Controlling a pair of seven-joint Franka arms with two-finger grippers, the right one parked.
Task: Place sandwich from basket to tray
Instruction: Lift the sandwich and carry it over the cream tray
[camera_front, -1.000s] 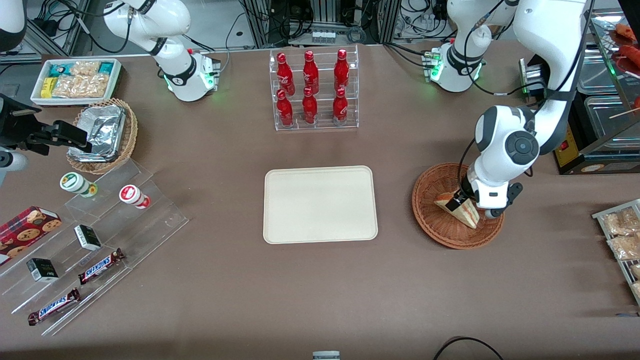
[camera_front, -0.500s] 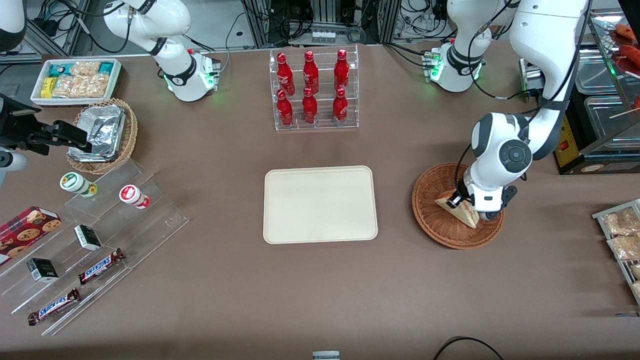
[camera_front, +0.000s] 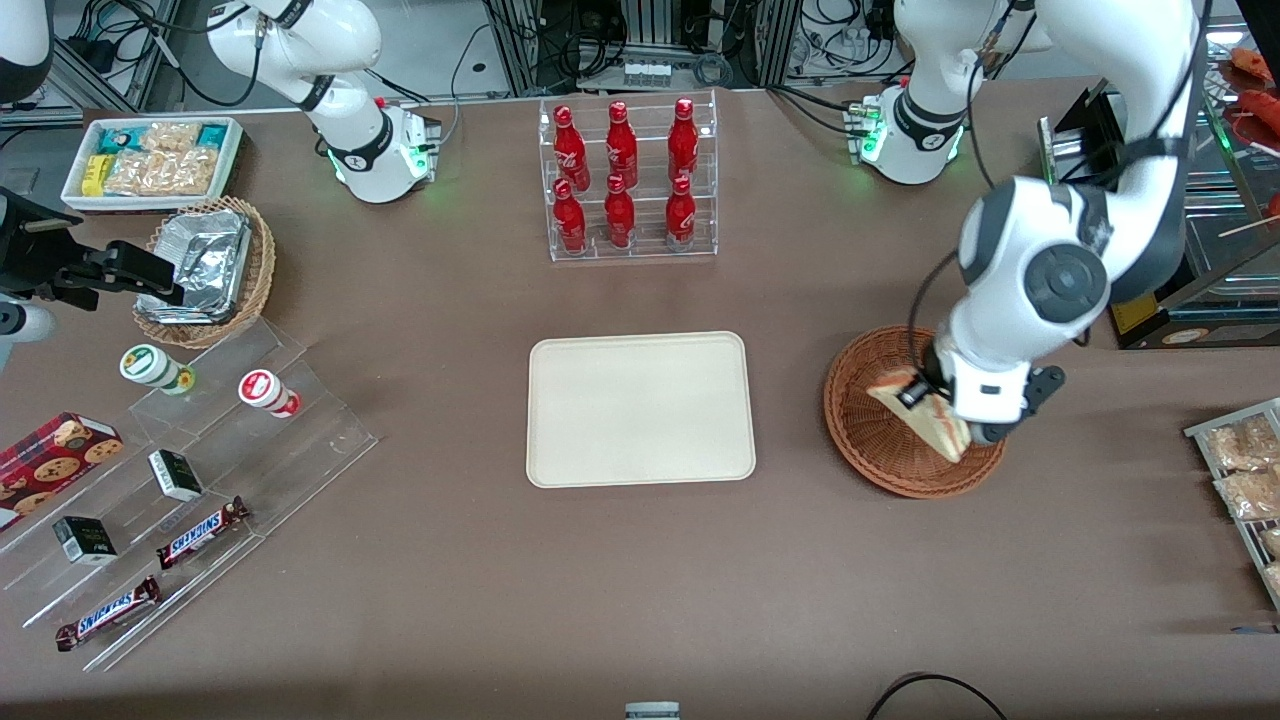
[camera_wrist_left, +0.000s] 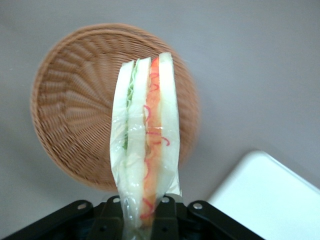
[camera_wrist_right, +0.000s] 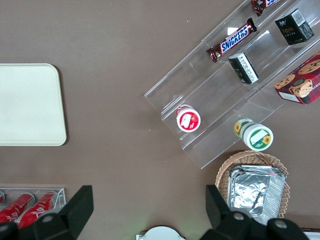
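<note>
My left gripper (camera_front: 918, 392) is shut on the sandwich (camera_front: 925, 416), a wrapped white-bread wedge with orange and green layers. It hangs lifted above the reddish-brown wicker basket (camera_front: 870, 430). In the left wrist view the sandwich (camera_wrist_left: 146, 145) rises from between the black fingers (camera_wrist_left: 172, 220), with the basket (camera_wrist_left: 75, 110) well below it and a corner of the cream tray (camera_wrist_left: 270, 195) beside it. The tray (camera_front: 640, 408) lies in the middle of the table with nothing on it, toward the parked arm's end from the basket.
A clear rack of red bottles (camera_front: 625, 180) stands farther from the front camera than the tray. A metal rack of snack packets (camera_front: 1245, 480) lies at the working arm's end. Clear steps with candy bars (camera_front: 180, 470), a foil-filled tan basket (camera_front: 205, 270) and a white snack box (camera_front: 150, 160) are at the parked arm's end.
The gripper has risen with the sandwich held in it, lifting the wedge off the basket's floor. The arm's wrist has swung up and slightly toward the working arm's end.
</note>
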